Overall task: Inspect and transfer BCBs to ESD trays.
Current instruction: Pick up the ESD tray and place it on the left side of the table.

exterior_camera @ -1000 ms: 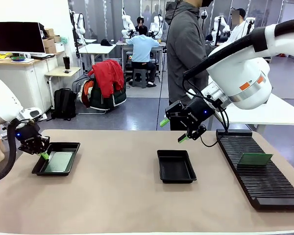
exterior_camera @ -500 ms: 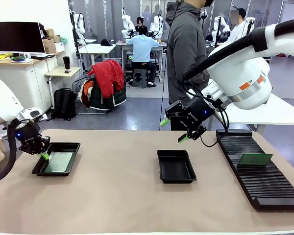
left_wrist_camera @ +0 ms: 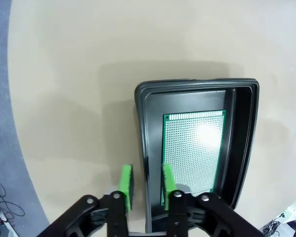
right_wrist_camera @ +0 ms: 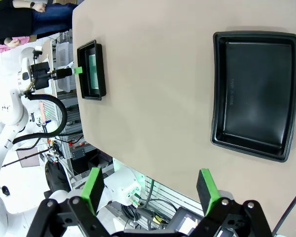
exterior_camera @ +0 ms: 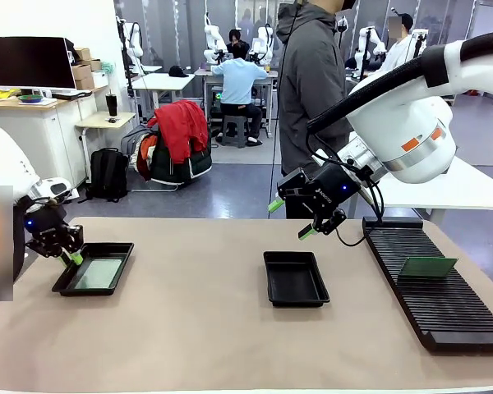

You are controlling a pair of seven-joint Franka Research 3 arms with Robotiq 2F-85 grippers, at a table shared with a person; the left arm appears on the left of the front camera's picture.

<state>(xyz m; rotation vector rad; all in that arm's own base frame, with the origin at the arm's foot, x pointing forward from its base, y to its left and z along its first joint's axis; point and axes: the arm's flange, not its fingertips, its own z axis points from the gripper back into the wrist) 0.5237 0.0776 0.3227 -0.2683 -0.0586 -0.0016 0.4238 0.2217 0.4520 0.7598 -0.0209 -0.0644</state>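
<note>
Left tool (left_wrist_camera: 147, 183) releases the ESD tray (left_wrist_camera: 197, 85) rim; tray, holding one BCB (left_wrist_camera: 195, 148), has shifted slightly frame-left: repositioning underway. Right tool (right_wrist_camera: 149, 185) remains spread.

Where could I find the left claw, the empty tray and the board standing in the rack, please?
left claw (left_wrist_camera: 146, 181): left wrist view, midway between its fingertips, astride the wall of the loaded tray (left_wrist_camera: 246, 126).
empty tray (exterior_camera: 296, 281): front view, its bare floor.
standing board (exterior_camera: 427, 267): front view, middle of its green face.
</note>
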